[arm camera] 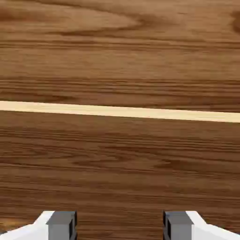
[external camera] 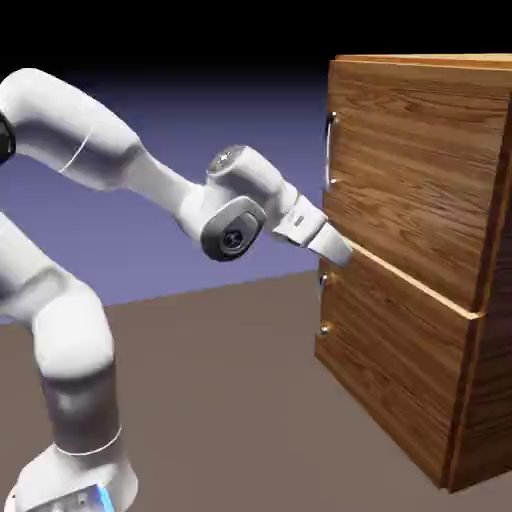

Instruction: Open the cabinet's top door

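Observation:
The cabinet (external camera: 480, 400) of brown wood grain stands at the right of the exterior view. Its top door (external camera: 420, 170) is the larger upper panel, with a small vertical silver handle (external camera: 331, 150) at its left edge. My gripper (external camera: 343, 253) is close to the cabinet front, at the light trim strip (external camera: 420, 288) between the two panels and well below that handle. In the hand view the grey fingertips (arm camera: 61, 225) stand wide apart, so the gripper (arm camera: 119, 227) is open with only wood grain and the pale strip (arm camera: 120, 111) ahead of it.
The shorter lower panel (external camera: 395, 375) has its own small handle (external camera: 324, 305) just beneath my hand. The brown floor (external camera: 220, 400) stretches between the robot's base and the cabinet.

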You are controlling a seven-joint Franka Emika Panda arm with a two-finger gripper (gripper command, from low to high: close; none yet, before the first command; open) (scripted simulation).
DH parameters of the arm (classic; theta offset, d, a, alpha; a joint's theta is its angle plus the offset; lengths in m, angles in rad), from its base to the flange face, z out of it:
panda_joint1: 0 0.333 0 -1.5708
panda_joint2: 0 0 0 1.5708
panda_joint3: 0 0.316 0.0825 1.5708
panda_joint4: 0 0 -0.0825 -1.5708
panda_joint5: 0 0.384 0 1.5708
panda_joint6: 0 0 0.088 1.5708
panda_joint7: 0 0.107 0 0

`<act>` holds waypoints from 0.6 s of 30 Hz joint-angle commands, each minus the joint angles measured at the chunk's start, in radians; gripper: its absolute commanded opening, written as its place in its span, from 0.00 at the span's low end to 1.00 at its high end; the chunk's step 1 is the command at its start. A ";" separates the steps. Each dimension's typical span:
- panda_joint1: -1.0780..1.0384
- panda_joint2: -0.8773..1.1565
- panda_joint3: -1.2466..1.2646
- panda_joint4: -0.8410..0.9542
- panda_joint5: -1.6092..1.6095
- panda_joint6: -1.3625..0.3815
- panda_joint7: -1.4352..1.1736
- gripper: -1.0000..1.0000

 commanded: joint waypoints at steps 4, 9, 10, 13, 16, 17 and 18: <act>-0.086 -0.080 0.091 0.030 0.174 -0.028 -0.067 0.50; -0.194 -0.181 0.205 0.068 0.392 -0.062 -0.150 0.50; -0.216 -0.201 0.228 0.075 0.435 -0.069 -0.167 0.50; -0.280 -0.261 0.297 0.098 0.566 -0.090 -0.217 0.50; -0.345 -0.321 0.365 0.121 0.696 -0.111 -0.267 0.50; -0.367 -0.341 0.388 0.128 0.740 -0.118 -0.284 0.50; -0.388 -0.361 0.411 0.136 0.783 -0.125 -0.300 0.50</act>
